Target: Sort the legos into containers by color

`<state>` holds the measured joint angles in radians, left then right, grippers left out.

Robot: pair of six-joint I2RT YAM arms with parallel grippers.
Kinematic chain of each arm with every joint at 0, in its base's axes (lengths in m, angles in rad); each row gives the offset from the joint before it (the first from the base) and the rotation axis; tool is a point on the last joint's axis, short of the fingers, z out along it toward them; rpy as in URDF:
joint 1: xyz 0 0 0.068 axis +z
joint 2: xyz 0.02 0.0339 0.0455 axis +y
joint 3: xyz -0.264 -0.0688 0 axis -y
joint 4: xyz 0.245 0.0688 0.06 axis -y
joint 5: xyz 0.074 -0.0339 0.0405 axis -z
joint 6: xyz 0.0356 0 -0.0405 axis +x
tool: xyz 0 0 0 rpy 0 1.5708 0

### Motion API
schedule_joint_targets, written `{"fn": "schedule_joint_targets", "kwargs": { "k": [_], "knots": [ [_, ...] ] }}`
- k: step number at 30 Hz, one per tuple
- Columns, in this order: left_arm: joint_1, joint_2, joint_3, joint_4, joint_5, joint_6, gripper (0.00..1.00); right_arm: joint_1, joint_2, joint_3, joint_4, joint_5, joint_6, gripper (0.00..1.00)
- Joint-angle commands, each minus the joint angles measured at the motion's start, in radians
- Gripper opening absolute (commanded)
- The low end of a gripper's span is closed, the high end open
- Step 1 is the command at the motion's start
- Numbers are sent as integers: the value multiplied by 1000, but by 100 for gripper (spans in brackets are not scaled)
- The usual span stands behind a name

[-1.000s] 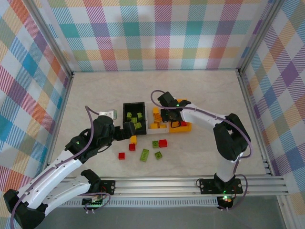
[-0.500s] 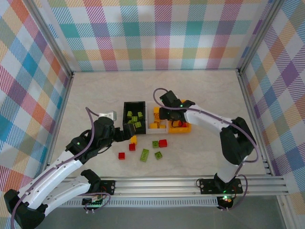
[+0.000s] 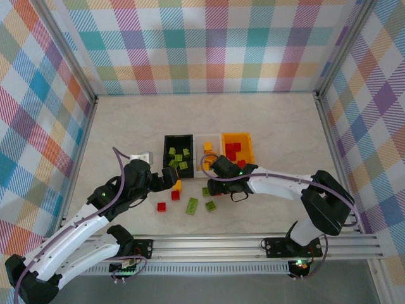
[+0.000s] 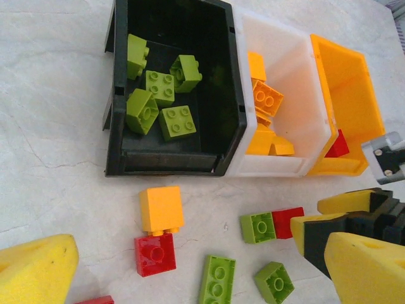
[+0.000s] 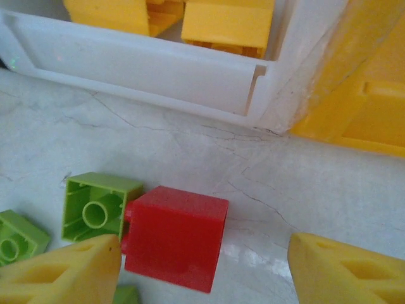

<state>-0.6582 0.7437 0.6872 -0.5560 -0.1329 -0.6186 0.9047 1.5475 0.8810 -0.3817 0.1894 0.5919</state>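
I have the right gripper (image 5: 204, 265) spread open and empty low over the table (image 5: 304, 183), the red lego (image 5: 174, 244) lying between its jaws but crowding the wrist view's left-hand one, butted against a lime green lego (image 5: 98, 212), just before the white bin (image 5: 133, 66).

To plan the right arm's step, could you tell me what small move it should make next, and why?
Probably lower the right gripper and close on the red brick: its jaws stand open either side of it, and the brick lies loose on the table, touching a green brick, outside the orange bin.
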Motion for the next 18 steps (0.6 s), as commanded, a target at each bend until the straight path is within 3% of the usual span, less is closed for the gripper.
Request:
{"fn": "schedule_joint_targets", "kwargs": {
  "k": [1,9,18],
  "knots": [
    [10,-18,-11,-9,-13,-17,100,1,29,-12,68,-8,24,70],
    [9,-3,-16,1,-13,-22,100,3,50,-26,119,-60,10,70],
    [9,7,-2,-24,-13,-19,100,2,39,-68,17,6,33,50]
  ]
}}
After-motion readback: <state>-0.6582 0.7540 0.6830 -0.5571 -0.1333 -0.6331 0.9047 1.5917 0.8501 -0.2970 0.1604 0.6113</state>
